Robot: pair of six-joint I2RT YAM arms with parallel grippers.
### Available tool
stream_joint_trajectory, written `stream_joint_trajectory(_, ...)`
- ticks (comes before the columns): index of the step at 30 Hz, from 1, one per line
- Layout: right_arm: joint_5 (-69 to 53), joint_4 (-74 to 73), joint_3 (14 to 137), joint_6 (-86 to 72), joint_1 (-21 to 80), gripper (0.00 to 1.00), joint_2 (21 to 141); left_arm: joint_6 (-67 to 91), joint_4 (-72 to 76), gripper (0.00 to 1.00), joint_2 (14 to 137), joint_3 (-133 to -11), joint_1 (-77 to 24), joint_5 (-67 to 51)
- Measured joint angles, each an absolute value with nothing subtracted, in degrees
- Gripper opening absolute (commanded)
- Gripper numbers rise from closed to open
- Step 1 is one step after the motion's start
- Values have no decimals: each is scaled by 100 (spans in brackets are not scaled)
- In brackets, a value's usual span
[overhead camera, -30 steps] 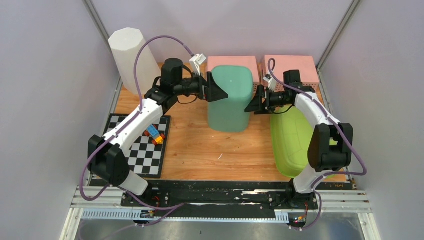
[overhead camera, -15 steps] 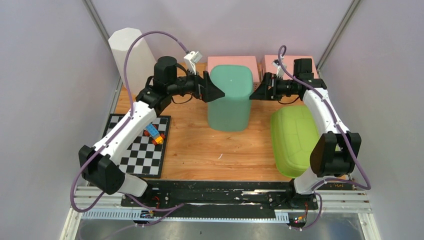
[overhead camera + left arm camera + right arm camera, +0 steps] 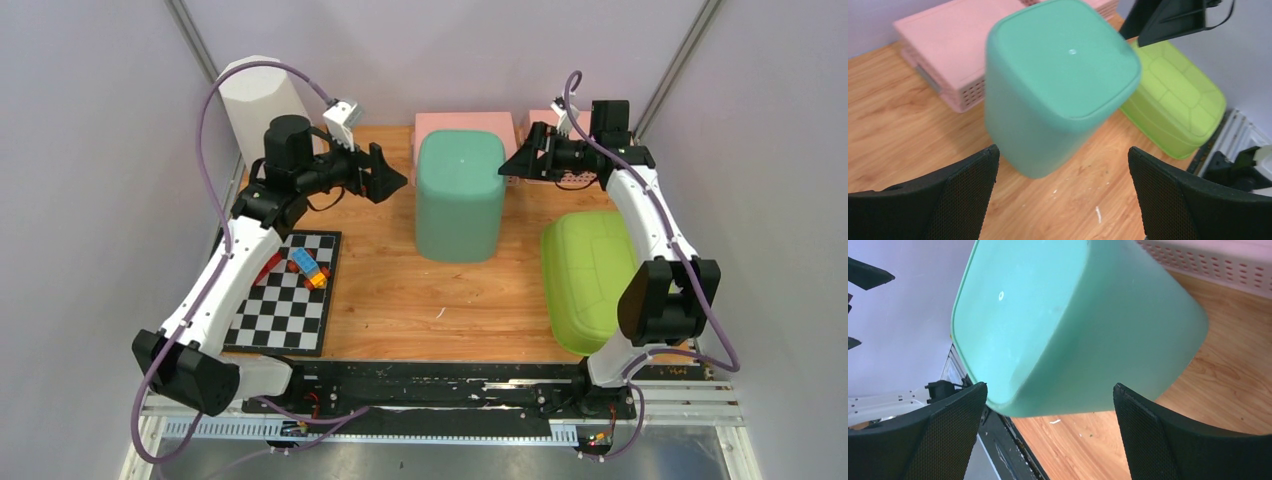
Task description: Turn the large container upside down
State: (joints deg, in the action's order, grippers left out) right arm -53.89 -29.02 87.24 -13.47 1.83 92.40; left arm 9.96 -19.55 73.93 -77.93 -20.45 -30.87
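Observation:
The large teal container (image 3: pixel 459 195) stands in the middle of the wooden table with its closed base facing up. It also shows in the left wrist view (image 3: pixel 1058 80) and in the right wrist view (image 3: pixel 1068 315). My left gripper (image 3: pixel 392 179) is open and empty, held in the air a short way to the container's left. My right gripper (image 3: pixel 512 168) is open and empty, just off the container's upper right edge and apart from it. Neither gripper touches the container.
A lime green tub (image 3: pixel 588 275) lies upside down at the right. Two pink crates (image 3: pixel 465 126) sit behind the container. A white tall container (image 3: pixel 258 110) stands at the back left. A chequered mat (image 3: pixel 285 295) with toy bricks (image 3: pixel 308 269) lies at the left.
Both grippers have pulled back from the container's sides and risen. The left arm moved well to the left, the right arm back and up. The container stayed in place.

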Motion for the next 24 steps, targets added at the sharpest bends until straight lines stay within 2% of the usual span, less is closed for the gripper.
stream_joint_trajectory(8, -5317, -2670, 8871, -1599, 504, 96, 9697, 652, -2108, 100, 7083, -7251, -1315, -3092)
stream_joint_trajectory(24, -5238, -2259, 9251, -1887, 1942, 97, 10254, -370, -2333, 100, 6554, -7135, -1256, -2886)
